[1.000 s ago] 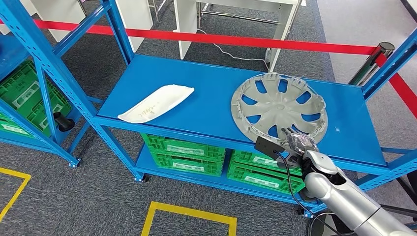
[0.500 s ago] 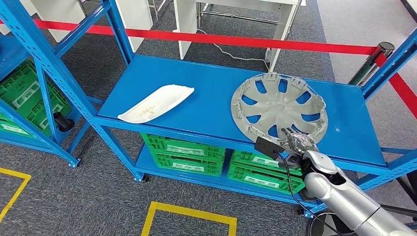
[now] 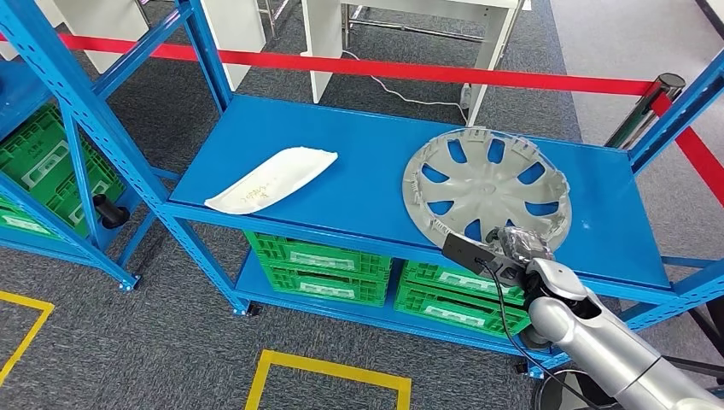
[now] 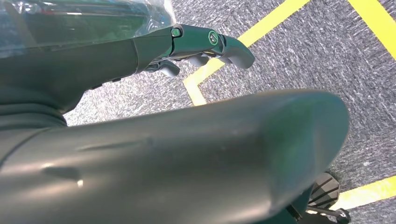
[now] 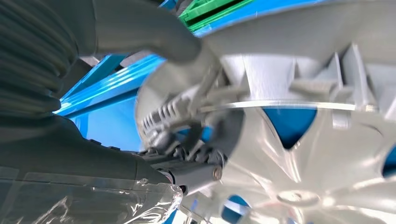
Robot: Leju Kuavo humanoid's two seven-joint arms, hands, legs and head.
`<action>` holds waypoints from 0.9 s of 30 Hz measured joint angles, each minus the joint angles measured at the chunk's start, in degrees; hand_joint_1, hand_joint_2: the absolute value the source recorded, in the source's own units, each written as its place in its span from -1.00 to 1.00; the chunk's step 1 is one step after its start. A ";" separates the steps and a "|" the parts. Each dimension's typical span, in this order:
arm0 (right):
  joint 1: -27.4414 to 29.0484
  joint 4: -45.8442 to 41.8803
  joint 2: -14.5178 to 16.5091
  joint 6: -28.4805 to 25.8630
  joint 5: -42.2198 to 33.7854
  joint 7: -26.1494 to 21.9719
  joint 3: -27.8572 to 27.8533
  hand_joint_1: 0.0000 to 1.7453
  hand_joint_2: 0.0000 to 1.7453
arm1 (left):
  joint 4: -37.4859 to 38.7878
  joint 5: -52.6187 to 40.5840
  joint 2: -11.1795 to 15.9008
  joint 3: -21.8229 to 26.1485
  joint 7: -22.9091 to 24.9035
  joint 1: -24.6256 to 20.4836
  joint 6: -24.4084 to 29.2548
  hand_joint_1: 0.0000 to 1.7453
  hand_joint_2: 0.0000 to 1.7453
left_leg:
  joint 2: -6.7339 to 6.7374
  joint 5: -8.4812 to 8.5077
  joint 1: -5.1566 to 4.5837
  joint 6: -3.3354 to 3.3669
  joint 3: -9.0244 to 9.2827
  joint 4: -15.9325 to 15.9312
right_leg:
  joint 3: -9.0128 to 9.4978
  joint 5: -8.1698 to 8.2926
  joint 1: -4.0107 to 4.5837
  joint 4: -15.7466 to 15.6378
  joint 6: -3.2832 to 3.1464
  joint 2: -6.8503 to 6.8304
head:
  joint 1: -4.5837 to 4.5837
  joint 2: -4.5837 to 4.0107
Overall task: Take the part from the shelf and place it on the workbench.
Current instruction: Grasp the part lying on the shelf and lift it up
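Observation:
A grey wheel cover [image 3: 487, 184] lies on the right half of the blue shelf board [image 3: 359, 162]. My right hand [image 3: 522, 246] grips its near rim from the shelf's front edge. In the right wrist view the thumb [image 5: 154, 32] lies over the wheel cover's rim [image 5: 317, 140] and the darker fingers [image 5: 191, 170] close from the other side. A flat white part [image 3: 271, 179] rests on the left half of the same board, untouched. My left hand [image 4: 187, 46] hangs over the grey carpet with its fingers [image 4: 224, 44] stretched out and nothing in them.
Green crates [image 3: 316, 265] fill the lower shelf level. Blue uprights [image 3: 94, 128] frame the shelf, with a second rack at the left. A red barrier tape [image 3: 427, 70] runs behind, on a post [image 3: 662, 90]. Yellow floor lines [image 3: 329, 376] mark the carpet in front.
The wheel cover has shifted slightly to the right on the board, with my right hand on its near rim. The rest is as before.

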 joint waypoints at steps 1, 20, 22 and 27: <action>-0.11 0.00 0.01 -0.01 -0.04 -0.01 0.01 1.00 1.00 | 0.00 0.00 0.00 0.00 0.00 0.00 0.00 -1.00 -1.00 | 0.00 0.00 0.00 0.00 0.00 0.00 | 0.00 0.00 0.00 0.00 0.00 0.00 | 0.00 0.00; -0.99 -0.02 0.02 -0.79 0.34 -0.32 1.32 1.00 1.00 | 0.00 0.00 -0.04 0.02 -0.15 0.03 0.00 -1.00 -1.00 | 0.00 0.00 0.00 0.00 0.02 0.00 | 0.04 0.00 0.00 0.00 0.00 -0.01 | -0.01 0.00; -1.13 -0.03 0.07 -1.23 0.62 -0.59 1.53 1.00 1.00 | 0.00 0.00 -0.07 0.02 -0.17 0.03 0.00 -1.00 -1.00 | 0.00 0.00 0.00 0.00 0.01 0.00 | 0.04 0.00 0.00 0.00 0.00 -0.01 | -0.01 0.00; -1.43 -0.28 0.38 -3.54 0.85 -2.13 1.87 1.00 1.00 | 0.00 0.00 -0.09 0.03 -0.50 0.03 0.06 -1.00 -1.00 | -0.01 0.00 0.00 0.00 0.01 0.00 | 0.04 0.00 0.01 0.01 0.00 -0.01 | 0.00 0.00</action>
